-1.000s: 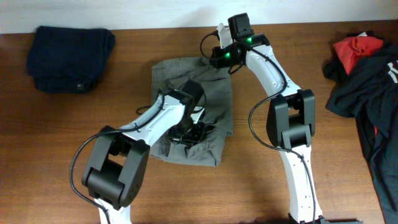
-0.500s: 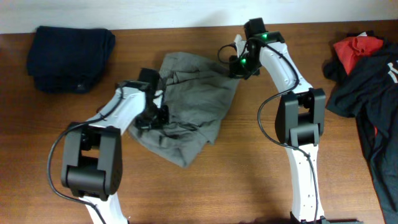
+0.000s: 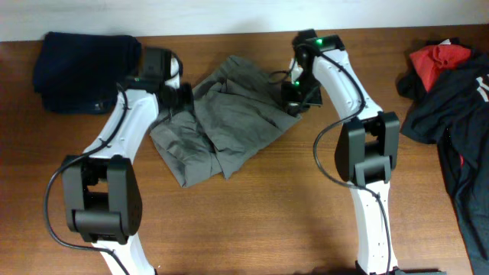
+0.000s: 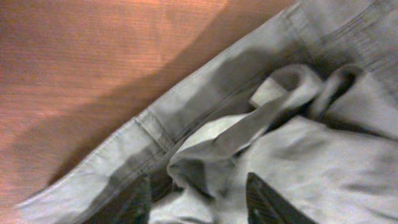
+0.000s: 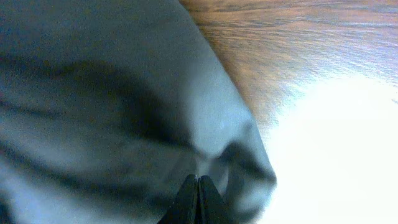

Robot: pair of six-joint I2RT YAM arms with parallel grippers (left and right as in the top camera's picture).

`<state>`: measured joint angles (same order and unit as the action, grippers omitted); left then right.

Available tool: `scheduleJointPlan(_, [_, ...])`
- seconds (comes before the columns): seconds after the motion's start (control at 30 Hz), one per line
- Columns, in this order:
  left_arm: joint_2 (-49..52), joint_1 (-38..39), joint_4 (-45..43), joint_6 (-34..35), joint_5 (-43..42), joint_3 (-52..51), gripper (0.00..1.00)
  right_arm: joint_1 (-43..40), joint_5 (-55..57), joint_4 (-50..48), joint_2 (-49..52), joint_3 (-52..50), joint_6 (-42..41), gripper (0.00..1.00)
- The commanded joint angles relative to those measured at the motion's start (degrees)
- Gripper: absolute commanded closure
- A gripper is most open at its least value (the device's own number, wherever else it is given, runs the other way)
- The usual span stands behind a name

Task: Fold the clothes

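The grey-olive cotton garment (image 3: 229, 122) lay in a rumpled, slanting heap on the brown wooden counter (image 3: 267, 206), around the middle and towards the far edge. One hem showed flat in the left wrist view, but the rest was bunched in loose folds, with no clean crease anywhere. The left pincer (image 3: 177, 93) sat at the heap's left side, its fingers apart and the cloth lying below them and nothing between them. The right pincer (image 5: 199, 193) was at the heap's far right corner, its fingers pressed together with the fabric puckered at their tips, so it looked clamped on the cloth. To my eye the folding had hardly begun: the garment wanted spreading flat first, then folding. A folded dark navy garment (image 3: 84, 65) sat at the far left corner, and a pile of red and black clothing (image 3: 443, 84) lay along the right edge.
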<state>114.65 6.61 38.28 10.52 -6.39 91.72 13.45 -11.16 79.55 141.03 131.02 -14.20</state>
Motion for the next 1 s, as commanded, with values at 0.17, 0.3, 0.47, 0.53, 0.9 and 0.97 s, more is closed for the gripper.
scheduleJointPlan(0.17, [-1.77, 2.84, 17.44, 0.02, -0.50, 14.71, 0.46, 2.10, 16.81, -2.49, -14.25, 0.09, -6.43, 0.11])
scheduleJointPlan(0.3, [-1.73, 5.46, 20.63, 1.42, -9.90, 11.54, 0.44, -5.20, 0.68, -9.25, -12.26, 0.09, 3.61, 0.24])
scheduleJointPlan(0.47, [-1.73, 9.27, 15.96, 1.60, -13.51, 4.24, 0.49, -9.40, -11.23, -17.42, -7.98, 0.07, 6.27, 0.62])
scheduleJointPlan(0.53, [-1.70, 10.99, 12.09, 1.60, -15.19, 1.29, 0.59, -9.31, -13.07, -20.24, -5.18, 0.07, 6.45, 0.74])
scheduleJointPlan(0.9, [1.81, 12.63, 12.66, 4.46, -9.16, -3.74, 0.99, -5.79, -20.31, -17.59, 8.31, 0.07, 6.49, 0.96])
scheduleJointPlan(0.97, [3.50, 11.23, 13.79, 4.42, -8.83, -3.74, 0.99, -5.81, -19.89, -14.97, 8.35, 0.07, 6.51, 0.96])
